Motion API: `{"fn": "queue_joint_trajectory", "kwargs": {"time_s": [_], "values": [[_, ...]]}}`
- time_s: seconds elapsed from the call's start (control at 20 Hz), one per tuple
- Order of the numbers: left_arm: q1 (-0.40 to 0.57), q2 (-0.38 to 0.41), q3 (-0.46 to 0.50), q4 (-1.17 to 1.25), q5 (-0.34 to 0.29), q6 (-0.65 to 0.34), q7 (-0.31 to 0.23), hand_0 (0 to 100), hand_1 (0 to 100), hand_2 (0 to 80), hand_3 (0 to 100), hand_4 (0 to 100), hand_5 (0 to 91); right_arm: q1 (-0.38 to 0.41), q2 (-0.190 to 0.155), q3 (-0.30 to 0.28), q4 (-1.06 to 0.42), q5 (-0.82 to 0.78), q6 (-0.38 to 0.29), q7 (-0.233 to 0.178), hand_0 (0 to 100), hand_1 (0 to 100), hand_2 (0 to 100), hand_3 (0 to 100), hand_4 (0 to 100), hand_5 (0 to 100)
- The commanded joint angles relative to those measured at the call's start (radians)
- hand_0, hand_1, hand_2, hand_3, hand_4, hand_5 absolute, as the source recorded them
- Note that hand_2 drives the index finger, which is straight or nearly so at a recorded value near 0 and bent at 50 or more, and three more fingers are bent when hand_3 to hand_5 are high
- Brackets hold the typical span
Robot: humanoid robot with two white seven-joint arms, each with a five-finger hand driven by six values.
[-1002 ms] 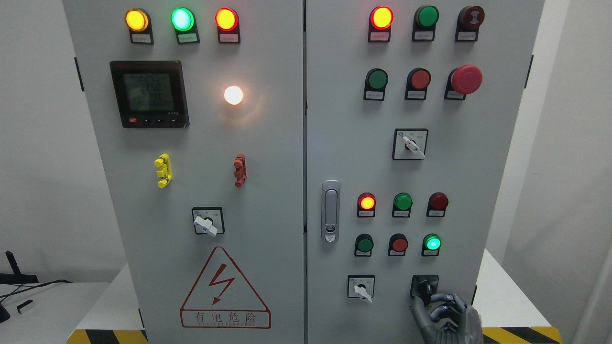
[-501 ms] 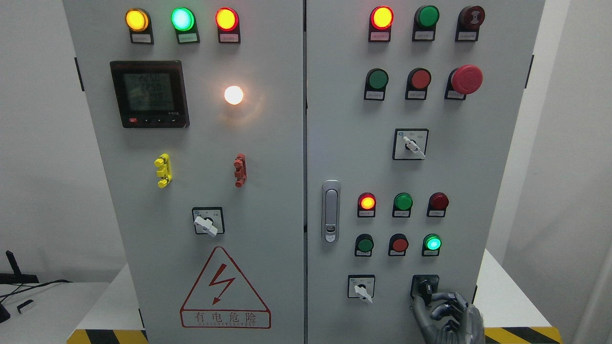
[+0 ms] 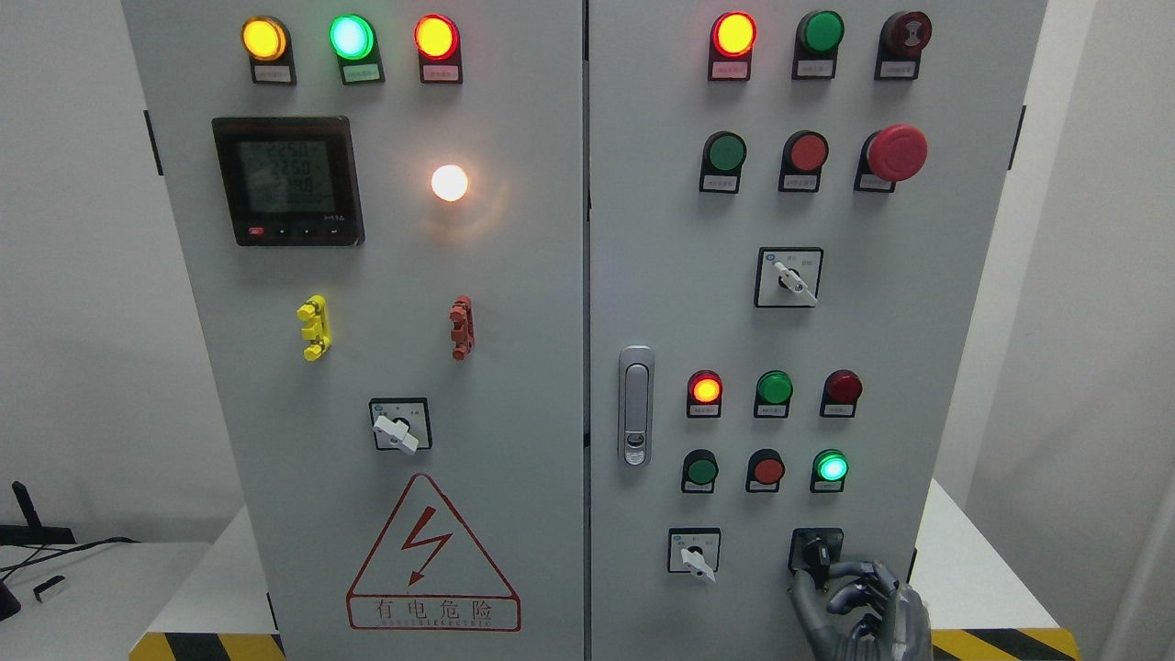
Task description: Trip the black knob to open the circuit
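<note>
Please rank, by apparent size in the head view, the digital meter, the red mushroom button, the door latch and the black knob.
1. digital meter
2. door latch
3. red mushroom button
4. black knob, partly hidden by the right hand, so this rank is uncertain.

The cabinet (image 3: 514,275) is showing matt grey painted metal, its door latch (image 3: 634,405) looking like dull, satin grey metal. The black knob (image 3: 817,554) and robot hand (image 3: 858,610) are looking like dark, slightly glossy plastic.
</note>
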Motion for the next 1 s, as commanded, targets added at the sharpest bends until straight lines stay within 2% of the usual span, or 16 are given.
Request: {"fn": "queue_joint_trajectory", "kwargs": {"time_s": [0.0,0.95], "values": [[0.0,0.001,0.0,0.0,-0.031,0.0,0.0,12,39,0.0,0,0,0.0,0.003,0.0,0.003,0.011,0.032,-0.006,0.0,29,79,53,81,77,88],[0.0,0.001,0.0,0.001,-0.031,0.0,0.0,12,39,0.0,0,0,0.0,0.007,0.0,-0.024,0.016,0.035,-0.019,0.0,30,81,50,78,75,87]]}}
